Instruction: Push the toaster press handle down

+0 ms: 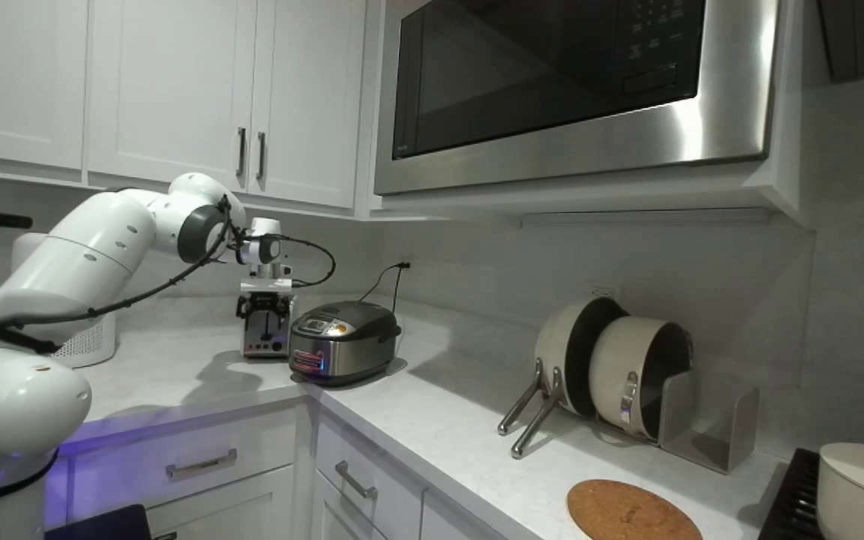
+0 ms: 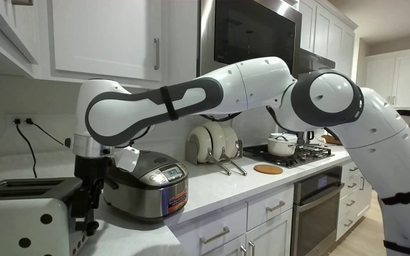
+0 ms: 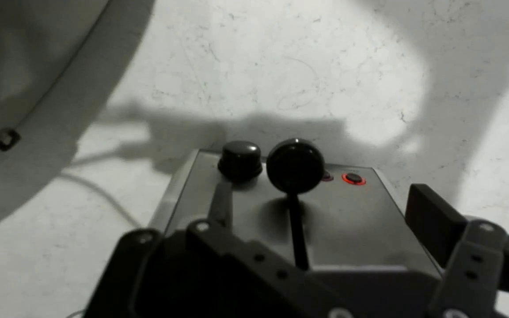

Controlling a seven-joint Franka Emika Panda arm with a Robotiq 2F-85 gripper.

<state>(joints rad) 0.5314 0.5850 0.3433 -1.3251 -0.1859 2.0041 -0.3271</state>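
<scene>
One toaster point(image 2: 27, 217), one hand point(image 3: 320, 192), kitchen worktop point(image 1: 169, 334)

Toaster: upright on the worktop; silver-grey front, dark slotted top, pale side with black dots. Placed at 8 o'clock in both exterior views.

Press handle point(image 3: 296, 167): black, round-ended, near the middle of the wrist view. Dark track point(image 3: 298, 234) runs from it toward 6 o'clock; black dial point(image 3: 240, 159) at its 9 o'clock; red-ringed button point(image 3: 354, 178) at its 3 o'clock.

Hand: pointing down before the toaster's front; fingers point(image 3: 433, 221) set wide apart, hold of nothing. Seen from the wrist, the press handle lies at 11 o'clock from the middle of the gap, apart from both fingertips. Whether either finger touches the toaster's front cannot be told.

Arm point(image 2: 258, 83): white, black straps; lower end at 4 o'clock in an exterior view.

Round cooker point(image 1: 357, 356): steel, dark lid; just beside the toaster, at its 3 o'clock in an exterior view.

Pans point(image 1: 612, 367): cream outside, dark within; on edge in a rack point(image 1: 676, 420), well apart from the toaster.

Mat point(image 1: 631, 514): round, brown; at 5 o'clock in an exterior view.
</scene>
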